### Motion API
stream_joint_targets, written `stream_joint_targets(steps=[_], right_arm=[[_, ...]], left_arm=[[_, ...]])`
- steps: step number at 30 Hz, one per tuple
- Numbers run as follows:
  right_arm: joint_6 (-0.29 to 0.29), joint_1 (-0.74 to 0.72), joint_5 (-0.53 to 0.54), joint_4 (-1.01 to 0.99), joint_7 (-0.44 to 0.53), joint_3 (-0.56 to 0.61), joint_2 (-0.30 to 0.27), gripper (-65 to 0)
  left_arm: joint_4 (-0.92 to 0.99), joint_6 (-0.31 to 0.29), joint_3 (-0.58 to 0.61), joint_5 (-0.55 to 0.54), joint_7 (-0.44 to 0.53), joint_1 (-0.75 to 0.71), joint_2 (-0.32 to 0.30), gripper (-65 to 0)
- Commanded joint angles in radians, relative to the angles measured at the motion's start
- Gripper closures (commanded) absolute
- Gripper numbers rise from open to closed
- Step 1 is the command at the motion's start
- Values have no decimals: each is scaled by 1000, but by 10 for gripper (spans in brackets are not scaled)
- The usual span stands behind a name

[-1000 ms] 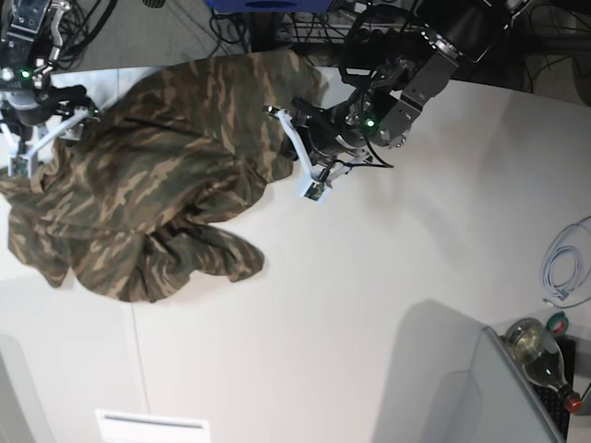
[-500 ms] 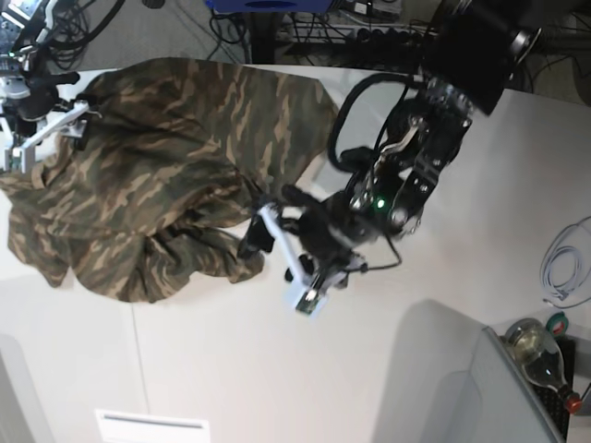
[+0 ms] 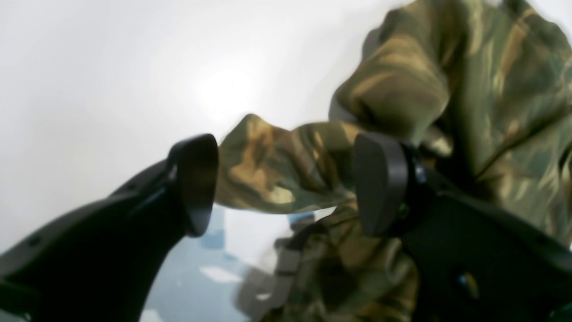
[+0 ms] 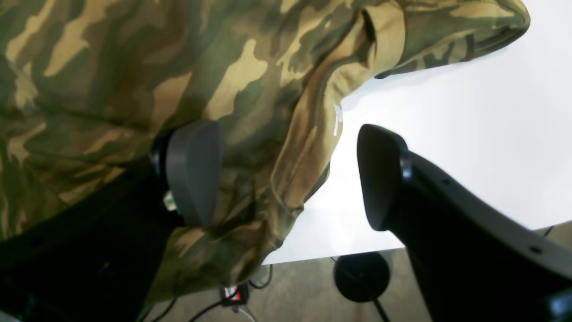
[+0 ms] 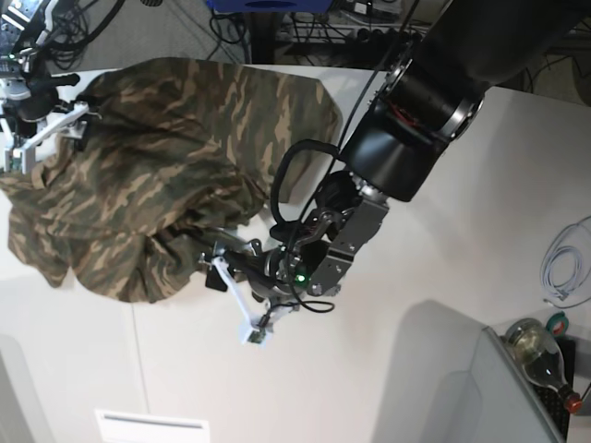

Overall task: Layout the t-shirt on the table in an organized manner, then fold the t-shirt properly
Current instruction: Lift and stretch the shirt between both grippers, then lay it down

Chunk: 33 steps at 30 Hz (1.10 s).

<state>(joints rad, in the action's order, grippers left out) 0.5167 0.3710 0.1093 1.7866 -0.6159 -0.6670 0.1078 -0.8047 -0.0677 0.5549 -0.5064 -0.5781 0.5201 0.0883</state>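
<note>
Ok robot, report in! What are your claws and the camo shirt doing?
Left gripper open, straddling a fold of the camouflage t-shirt. Right gripper open at the shirt's edge. Shirt bunched, not flat, on the white table. Nothing blocking.

Your lighting: bright, even, overhead; glare on the worktop [image 3: 214, 89]. Left wrist view blurred; soft shadows under the shirt [image 5: 166, 166].

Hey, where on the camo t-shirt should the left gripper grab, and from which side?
Judging from the left wrist view, grip the protruding fold of the t-shirt that already lies between the open left gripper. In the base view that bunched lower edge juts toward the bare table, so come from that open side, low; it looks thick enough to pinch.
</note>
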Motion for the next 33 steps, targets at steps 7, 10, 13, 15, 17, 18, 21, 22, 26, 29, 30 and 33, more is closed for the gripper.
stream_joint_targets(steps=[7, 10, 13, 15, 17, 18, 21, 22, 26, 29, 30, 33], right_arm=[[4, -2, 14, 15, 21, 14, -4, -432], [4, -2, 14, 15, 21, 14, -4, -432], [4, -2, 14, 12, 20, 14, -4, -431], [4, -4, 14, -17, 20, 14, -4, -429], [4, -25, 14, -75, 20, 14, -9, -426], [4, -40, 14, -126, 20, 14, -18, -423], [4, -99, 14, -270, 20, 14, -67, -335], [4, -116, 14, -311, 20, 14, -86, -269], [0, -172, 13, -406, 20, 14, -139, -50], [-2, -212, 13, -442, -26, 14, -191, -44], [-2, -224, 13, -445, -45, 14, -205, -44], [-3, -274, 11, -445, -77, 14, -245, -44]], left_arm=[[222, -45, 1, -10, 123, 84, 61, -444], [307, -45, 69, -10, 183, 87, 66, -438], [338, -44, 135, -13, 215, 85, 66, -304], [342, -42, 133, -13, 231, 85, 63, -74], [342, -30, 133, -13, 234, 90, 54, 0], [338, -4, 132, -13, 234, 94, 35, 0], [318, 58, 136, -11, 229, 130, 0, 0], [304, 64, 135, -11, 228, 133, -17, 0], [196, 65, 135, -11, 200, 157, -98, 0], [124, 65, 132, -13, 125, 188, -137, 0], [100, 65, 132, -13, 106, 194, -147, 0], [-2, 68, 132, -13, 40, 205, -186, 0]])
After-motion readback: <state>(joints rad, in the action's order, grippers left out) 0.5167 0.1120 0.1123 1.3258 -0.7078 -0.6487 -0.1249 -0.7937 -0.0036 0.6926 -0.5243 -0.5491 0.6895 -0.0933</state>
